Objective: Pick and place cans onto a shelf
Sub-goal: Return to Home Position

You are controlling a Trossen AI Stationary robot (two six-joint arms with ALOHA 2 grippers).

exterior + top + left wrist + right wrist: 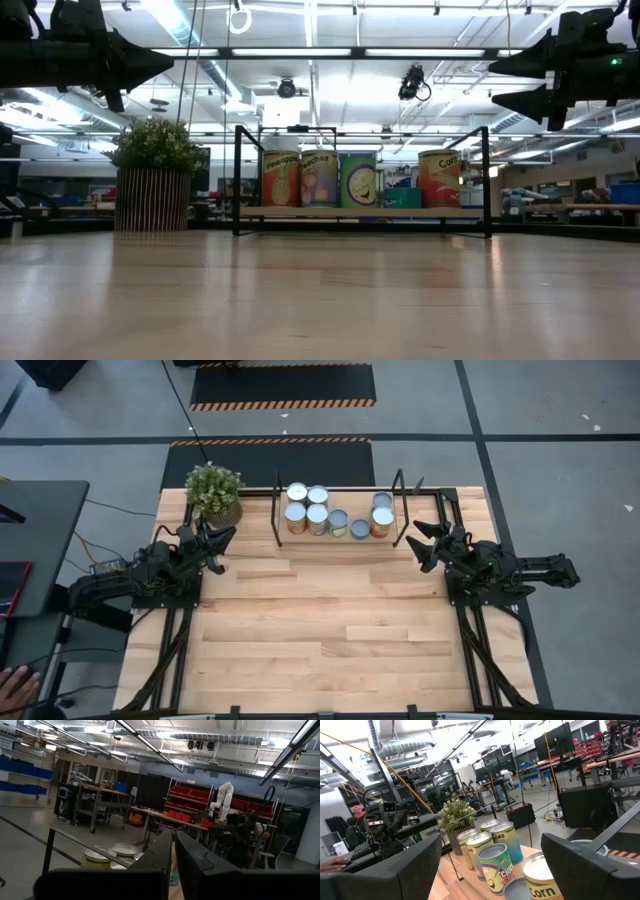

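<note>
Several cans point(317, 515) with silver tops stand upright on the low wooden shelf point(340, 536) between its two black end frames, at the table's far middle. They also show in the low view point(320, 178) and in the right wrist view point(495, 862). My left gripper point(226, 537) hovers above the table, left of the shelf, shut and empty; its fingers show almost together in the left wrist view point(173, 855). My right gripper point(416, 540) hovers right of the shelf, open and empty, its fingers wide apart point(491, 842). Both are well above the tabletop in the low view point(165, 62) point(497, 84).
A potted plant point(213, 495) in a slatted pot stands at the table's far left corner, next to the shelf's left end frame point(277, 510). The wooden tabletop point(330, 630) stretches in front of the shelf. A person's hand point(15, 682) shows beyond the table's left side.
</note>
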